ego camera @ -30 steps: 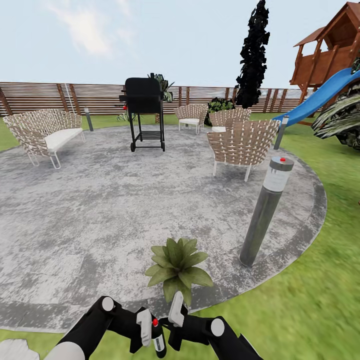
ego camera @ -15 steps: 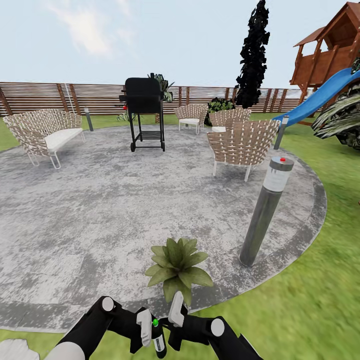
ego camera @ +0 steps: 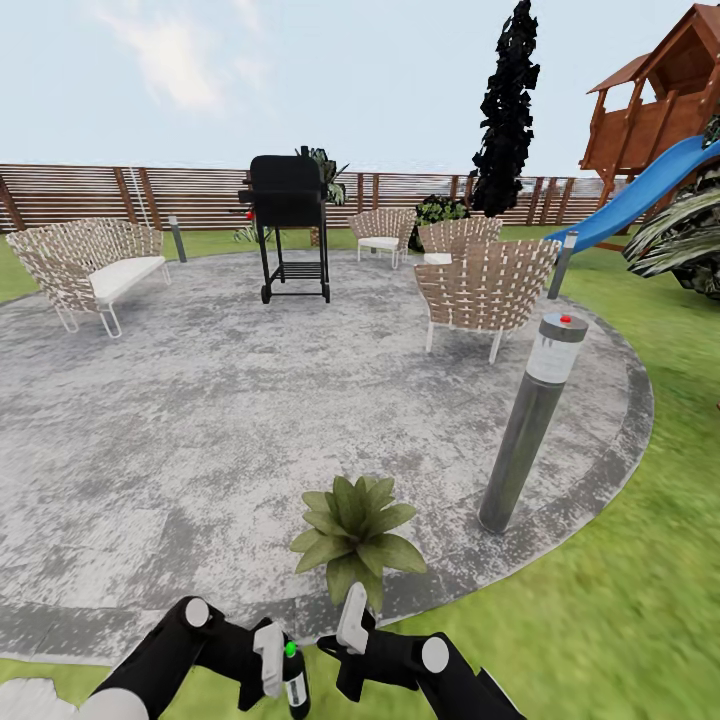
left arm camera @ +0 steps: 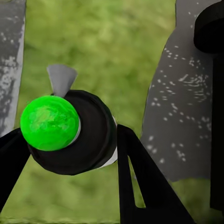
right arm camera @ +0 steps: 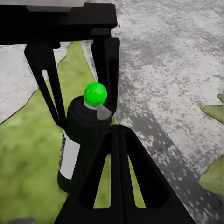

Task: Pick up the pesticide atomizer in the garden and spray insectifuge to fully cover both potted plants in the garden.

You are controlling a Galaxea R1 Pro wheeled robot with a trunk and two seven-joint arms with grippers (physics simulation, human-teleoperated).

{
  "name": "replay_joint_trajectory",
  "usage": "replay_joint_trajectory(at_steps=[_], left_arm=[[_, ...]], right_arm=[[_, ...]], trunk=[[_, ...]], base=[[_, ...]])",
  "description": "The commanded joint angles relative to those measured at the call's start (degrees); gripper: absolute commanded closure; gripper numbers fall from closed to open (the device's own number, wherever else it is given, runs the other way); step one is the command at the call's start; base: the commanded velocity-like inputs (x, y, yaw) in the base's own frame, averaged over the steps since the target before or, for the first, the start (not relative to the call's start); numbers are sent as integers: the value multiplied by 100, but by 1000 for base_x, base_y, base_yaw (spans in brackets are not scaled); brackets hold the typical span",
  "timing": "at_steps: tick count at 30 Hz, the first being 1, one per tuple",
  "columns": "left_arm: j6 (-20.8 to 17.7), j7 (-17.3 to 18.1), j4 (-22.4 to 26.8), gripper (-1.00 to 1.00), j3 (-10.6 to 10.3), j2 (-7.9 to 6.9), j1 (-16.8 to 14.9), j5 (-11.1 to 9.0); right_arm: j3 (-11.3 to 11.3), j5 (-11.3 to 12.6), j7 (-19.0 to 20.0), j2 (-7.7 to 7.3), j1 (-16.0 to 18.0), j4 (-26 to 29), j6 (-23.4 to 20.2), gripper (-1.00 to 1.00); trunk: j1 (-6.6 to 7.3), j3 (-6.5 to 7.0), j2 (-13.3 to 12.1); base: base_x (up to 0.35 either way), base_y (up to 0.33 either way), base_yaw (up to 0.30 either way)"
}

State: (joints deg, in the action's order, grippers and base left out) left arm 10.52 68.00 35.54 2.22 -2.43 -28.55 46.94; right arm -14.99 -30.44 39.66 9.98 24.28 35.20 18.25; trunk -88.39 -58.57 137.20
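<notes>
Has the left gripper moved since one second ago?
Yes. The left gripper, shut on the atomizer, went left and slightly down, away from the plant.

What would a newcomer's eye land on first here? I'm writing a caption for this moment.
Likely the bright green button atop the pesticide atomizer, held between the left gripper fingers low in the head view. Just ahead, a potted plant sits on the grey paved round, with a black grill farther back.

Black arms, white joint discs, black-fingered hands with pale grey tops.
</notes>
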Motion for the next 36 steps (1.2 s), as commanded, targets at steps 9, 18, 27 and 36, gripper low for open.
replay_joint_trajectory(at_steps=[9,18,27,36], left_arm=[[64,4,-3,100,24,-505,23,39],[64,-10,-3,100,33,-955,25,42],[40,-36,-11,100,40,-1377,33,43],[-9,-492,-72,100,117,-1365,27,40]], right_arm=[[5,-72,-2,2,3,-4,32,100],[12,-76,-2,2,4,-12,38,100],[14,-76,-9,2,3,-24,40,-100],[21,-70,-45,-61,-2,-129,63,-100]], trunk=[[1,-5,2],[1,-5,2],[1,-5,2],[1,-5,2]], base=[[0,0,0],[0,0,0],[0,0,0],[-62,0,0]])
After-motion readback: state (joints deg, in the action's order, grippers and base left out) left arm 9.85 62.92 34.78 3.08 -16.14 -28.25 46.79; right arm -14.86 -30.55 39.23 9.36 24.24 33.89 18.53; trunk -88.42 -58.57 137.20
